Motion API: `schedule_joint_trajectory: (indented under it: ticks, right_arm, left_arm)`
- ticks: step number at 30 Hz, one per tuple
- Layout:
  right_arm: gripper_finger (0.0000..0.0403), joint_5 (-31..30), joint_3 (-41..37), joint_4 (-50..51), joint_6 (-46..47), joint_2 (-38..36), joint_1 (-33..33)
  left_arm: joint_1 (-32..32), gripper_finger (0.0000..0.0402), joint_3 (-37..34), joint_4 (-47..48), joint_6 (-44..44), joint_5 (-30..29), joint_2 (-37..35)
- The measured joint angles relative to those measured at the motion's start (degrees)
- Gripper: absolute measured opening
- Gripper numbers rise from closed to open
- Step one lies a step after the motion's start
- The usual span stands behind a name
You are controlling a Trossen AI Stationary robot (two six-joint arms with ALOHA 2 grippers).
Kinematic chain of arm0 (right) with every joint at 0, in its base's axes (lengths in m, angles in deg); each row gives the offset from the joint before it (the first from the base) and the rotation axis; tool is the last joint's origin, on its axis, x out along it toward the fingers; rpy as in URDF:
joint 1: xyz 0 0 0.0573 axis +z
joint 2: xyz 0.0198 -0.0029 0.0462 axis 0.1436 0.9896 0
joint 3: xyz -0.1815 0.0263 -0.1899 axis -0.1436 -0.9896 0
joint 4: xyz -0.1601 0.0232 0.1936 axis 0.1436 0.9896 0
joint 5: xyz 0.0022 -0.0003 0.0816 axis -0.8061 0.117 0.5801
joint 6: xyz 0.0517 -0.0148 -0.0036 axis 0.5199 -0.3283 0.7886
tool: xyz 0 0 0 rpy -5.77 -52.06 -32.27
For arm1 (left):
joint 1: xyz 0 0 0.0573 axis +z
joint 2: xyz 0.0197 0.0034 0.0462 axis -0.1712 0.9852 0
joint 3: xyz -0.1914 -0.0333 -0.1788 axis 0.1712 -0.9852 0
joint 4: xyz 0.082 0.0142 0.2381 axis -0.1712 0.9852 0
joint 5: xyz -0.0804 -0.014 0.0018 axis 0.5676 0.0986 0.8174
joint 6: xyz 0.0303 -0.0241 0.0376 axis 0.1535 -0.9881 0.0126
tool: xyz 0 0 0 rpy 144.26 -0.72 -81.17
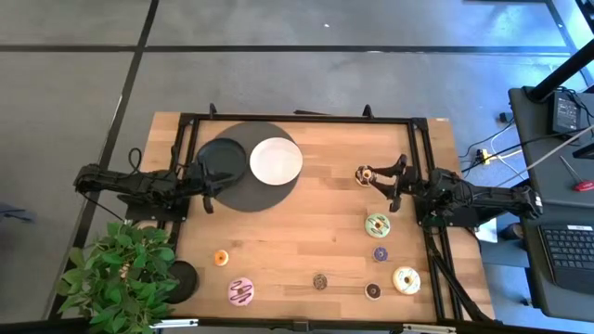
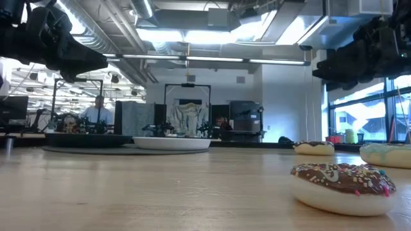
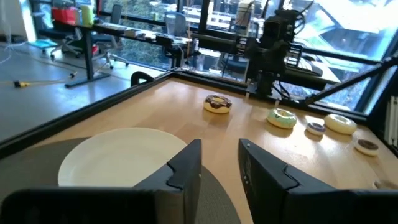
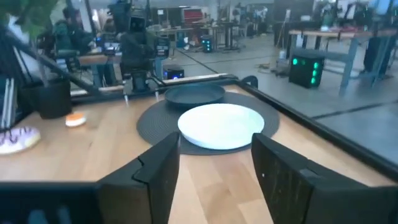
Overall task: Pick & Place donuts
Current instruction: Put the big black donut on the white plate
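Two grippers hang above the table with nothing between their fingers: the right gripper [image 1: 388,181], fingers spread, sits just beside a chocolate donut [image 1: 365,173] at the far right side, and the left gripper [image 1: 206,181], fingers parted a little, waits over the black mat [image 1: 243,198] near the white plate [image 1: 276,160]. The other donuts lie scattered on the wood: green [image 1: 377,224], purple [image 1: 380,253], cream-yellow [image 1: 406,279], orange [image 1: 221,258] and pink [image 1: 241,291]. They look light, rigid and smooth-iced, so likely slippery; pinching across the ring's outer edge, or one wall through the hole, should hold. Each lies flat, hole upward, with no long axis.
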Motion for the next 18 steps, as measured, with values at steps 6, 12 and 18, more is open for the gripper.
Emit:
schedule_joint_trajectory:
  ticks: [6, 12, 18]
  right_arm:
    - [0.0206, -6.49, 1.72, -0.38, 5.81, 1.21, -0.03]
    - [0.0206, -16.29, 13.24, 15.13, 16.34, 11.7, -1.59]
    - [0.0206, -16.32, 24.31, 34.26, 28.81, 29.36, -7.69]
  left_arm:
    - [0.0, 0.0099, 0.0, -0.1, 1.43, -0.02, 0.0]
    - [0.01, 0.0098, 0.0, -0.29, 4.22, -0.61, 0.0]
    - [0.02, 0.0102, 0.0, -0.31, 4.34, -2.0, 0.01]
